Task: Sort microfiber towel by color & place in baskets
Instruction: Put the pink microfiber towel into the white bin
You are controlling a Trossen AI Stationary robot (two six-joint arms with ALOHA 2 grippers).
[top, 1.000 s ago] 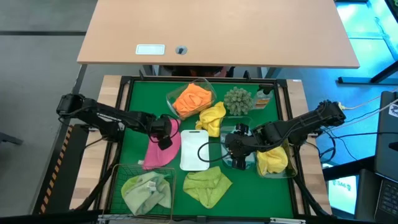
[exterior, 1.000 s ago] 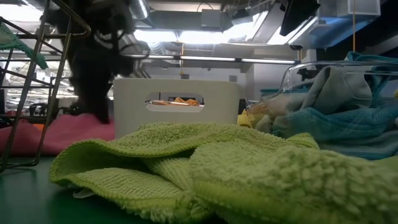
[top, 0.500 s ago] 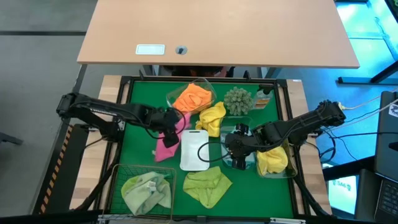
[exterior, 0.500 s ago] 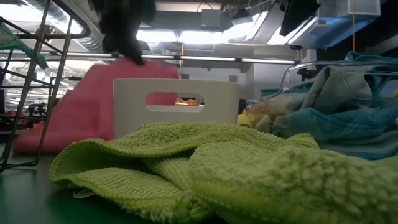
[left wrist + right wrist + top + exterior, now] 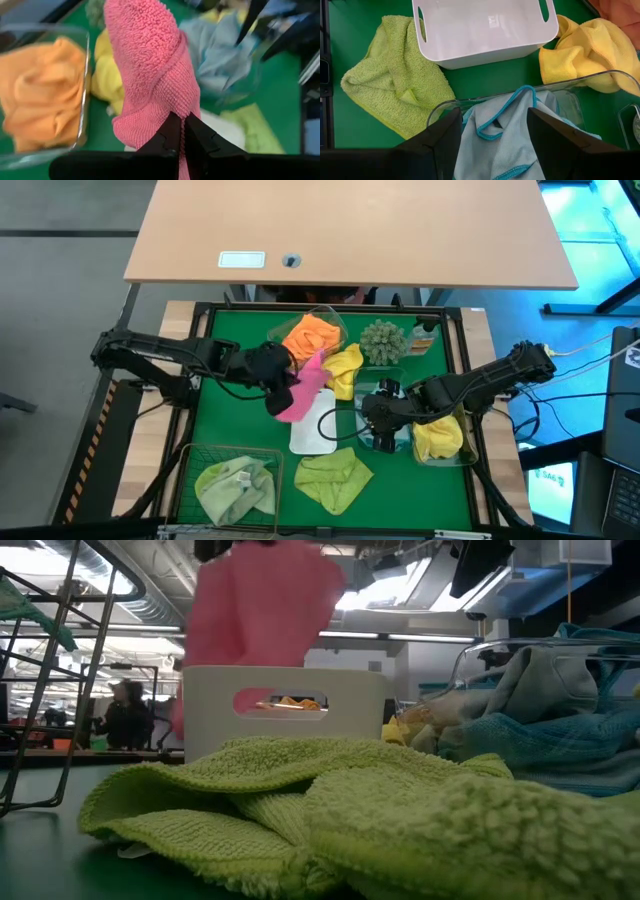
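Lifted off the mat, the pink towel [image 5: 303,390] now hangs pinched in the left gripper's [image 5: 281,387] closed fingers beside the white tray [image 5: 318,428]; next, carry over and release inside. Right gripper [image 5: 383,436] waits spread above the teal-towel tub [image 5: 565,90]

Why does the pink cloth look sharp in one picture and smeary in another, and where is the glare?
Left wrist view: the pink towel is crisp, held in the shut left gripper, while the orange towel behind is soft. Low view: the pink towel is blurred above the white tray, and bright ceiling lights glare behind it. Right wrist view: sharp, with highlights along the clear tub rim.
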